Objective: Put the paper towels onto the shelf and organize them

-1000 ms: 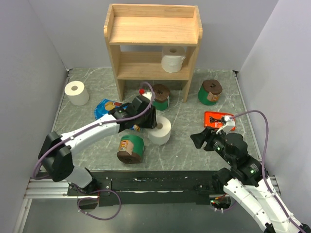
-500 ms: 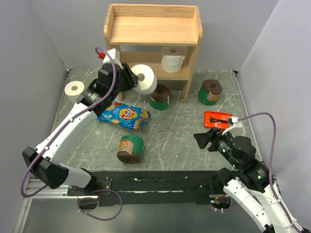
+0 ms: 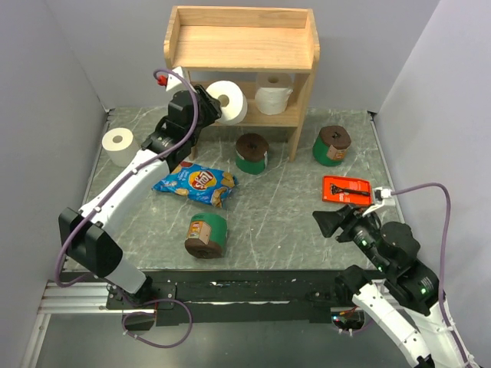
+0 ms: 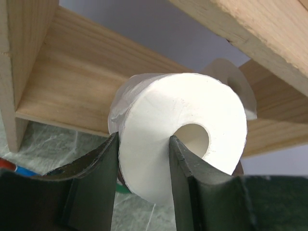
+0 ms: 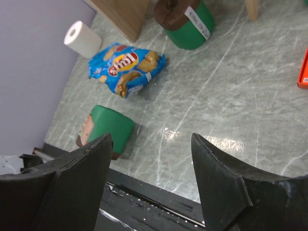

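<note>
Left hand (image 3: 213, 106) is pinched narrow on a white roll (image 3: 228, 102), one finger outside the wrap and the other across the end face by the hollow core. The roll hangs at the mouth of the shelf (image 3: 239, 46), level with the lower board (image 3: 207, 115) and not yet resting on it. A second white roll (image 3: 274, 93) stands toward the right end of that board. To do this placement well, carry the roll in level and low enough to clear the top board. Set it down just left of the standing roll without nudging it, and let the hand open only once the board takes the weight. Packing it close probably saves room for what follows. Right hand (image 3: 326, 222) hovers over the near right of the counter (image 3: 291, 230), fingers apart, nothing between them. Loose on the counter are one white roll at far left (image 3: 121, 146) and three green rolls (image 3: 252, 153) (image 3: 331, 145) (image 3: 206, 234).
</note>
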You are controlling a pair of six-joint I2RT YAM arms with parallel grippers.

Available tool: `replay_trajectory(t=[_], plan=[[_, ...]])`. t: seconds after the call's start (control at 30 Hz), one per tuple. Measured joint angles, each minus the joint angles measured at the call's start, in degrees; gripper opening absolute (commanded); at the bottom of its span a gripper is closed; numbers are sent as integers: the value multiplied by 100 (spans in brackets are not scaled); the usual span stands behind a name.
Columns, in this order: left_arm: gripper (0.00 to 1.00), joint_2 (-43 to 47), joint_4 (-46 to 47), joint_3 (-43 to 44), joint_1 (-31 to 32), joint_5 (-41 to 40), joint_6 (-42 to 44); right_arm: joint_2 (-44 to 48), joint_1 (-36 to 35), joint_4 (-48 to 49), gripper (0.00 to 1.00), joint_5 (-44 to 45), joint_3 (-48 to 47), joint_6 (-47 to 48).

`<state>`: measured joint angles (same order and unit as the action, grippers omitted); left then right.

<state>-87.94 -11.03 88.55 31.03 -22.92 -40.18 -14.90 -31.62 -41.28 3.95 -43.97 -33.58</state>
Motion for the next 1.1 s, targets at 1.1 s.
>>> replay_trajectory(t=[1.1], plan=[[34, -1137, 1821, -160, -9, -546, -437, 229, -2, -157, 73, 101, -372, -44]])
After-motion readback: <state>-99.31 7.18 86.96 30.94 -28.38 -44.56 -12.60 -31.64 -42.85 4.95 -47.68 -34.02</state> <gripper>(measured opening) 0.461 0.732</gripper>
